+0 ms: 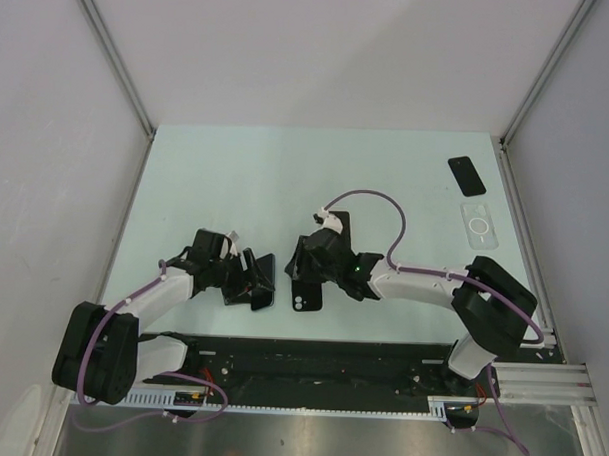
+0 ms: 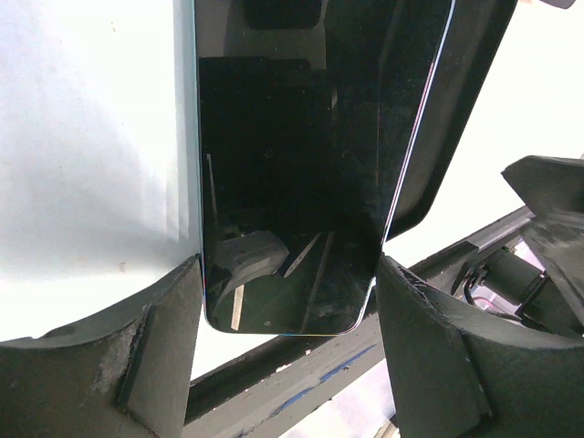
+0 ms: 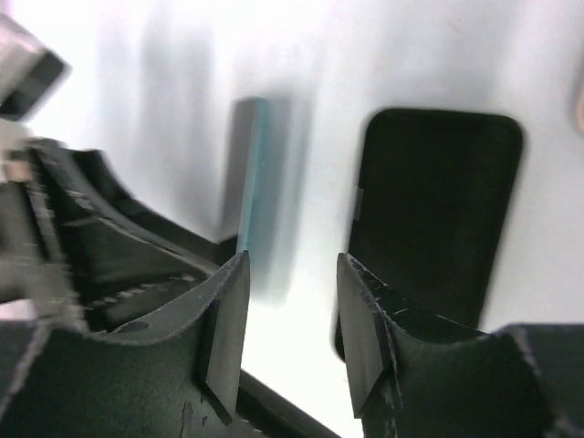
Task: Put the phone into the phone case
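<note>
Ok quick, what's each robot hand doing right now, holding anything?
Left hand: closed on the glossy black phone, gripping its long edges.
Right hand: open, holding nothing; the matte black phone case lies just beside it.

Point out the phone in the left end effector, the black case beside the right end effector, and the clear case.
phone (image 2: 283, 228): left wrist view, middle of its glossy screen.
black case (image 1: 305, 294): top view, its centre.
clear case (image 1: 478, 225): top view, on its ring.
</note>
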Robot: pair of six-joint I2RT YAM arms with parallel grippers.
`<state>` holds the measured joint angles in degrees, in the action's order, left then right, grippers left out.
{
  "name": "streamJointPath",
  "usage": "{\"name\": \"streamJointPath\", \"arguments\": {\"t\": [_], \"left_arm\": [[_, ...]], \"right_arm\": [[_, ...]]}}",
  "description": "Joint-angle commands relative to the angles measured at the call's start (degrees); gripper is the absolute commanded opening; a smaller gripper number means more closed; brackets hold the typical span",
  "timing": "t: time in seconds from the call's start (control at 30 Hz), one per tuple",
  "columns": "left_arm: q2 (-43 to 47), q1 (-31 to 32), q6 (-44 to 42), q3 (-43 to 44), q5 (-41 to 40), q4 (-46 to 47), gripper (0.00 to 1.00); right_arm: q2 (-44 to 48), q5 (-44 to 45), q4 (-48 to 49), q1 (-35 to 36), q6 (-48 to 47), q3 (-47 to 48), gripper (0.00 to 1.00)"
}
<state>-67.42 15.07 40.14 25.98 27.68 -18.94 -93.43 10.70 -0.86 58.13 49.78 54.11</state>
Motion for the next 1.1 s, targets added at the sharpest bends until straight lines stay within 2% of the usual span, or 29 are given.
{"name": "streamJointPath", "arguments": {"t": [0.0, 0.3, 0.57, 0.83, 1.03, 1.07], "left_arm": [[1.6, 0.3, 0.5, 0.0, 2.2, 0.9, 0.61], [1.6, 0.3, 0.4, 0.0, 2.4, 1.1, 0.61], [1.4, 0.3, 0.3, 0.1, 2.4, 1.2, 0.61], [1.9, 0.4, 0.3, 0.0, 2.6, 1.2, 0.61], [1.9, 0.3, 0.3, 0.0, 2.7, 1.3, 0.61], [1.9, 0.3, 0.3, 0.0, 2.8, 1.3, 0.61]], "right_arm": [[-2.0, -8.7, 13.7, -1.8, 4.0, 2.1, 0.48], [-8.5, -16.1, 17.4, -3.5, 6.6, 4.7, 0.48], [-11.7, -17.6, 16.3, -2.6, 7.0, 6.2, 0.47], [-14.0, -17.4, 16.7, -1.4, 7.8, 6.4, 0.38], [-14.2, -17.7, 16.8, -1.2, 7.5, 6.5, 0.29], [-14.2, -17.6, 16.9, -1.3, 7.4, 6.5, 0.25]]}}
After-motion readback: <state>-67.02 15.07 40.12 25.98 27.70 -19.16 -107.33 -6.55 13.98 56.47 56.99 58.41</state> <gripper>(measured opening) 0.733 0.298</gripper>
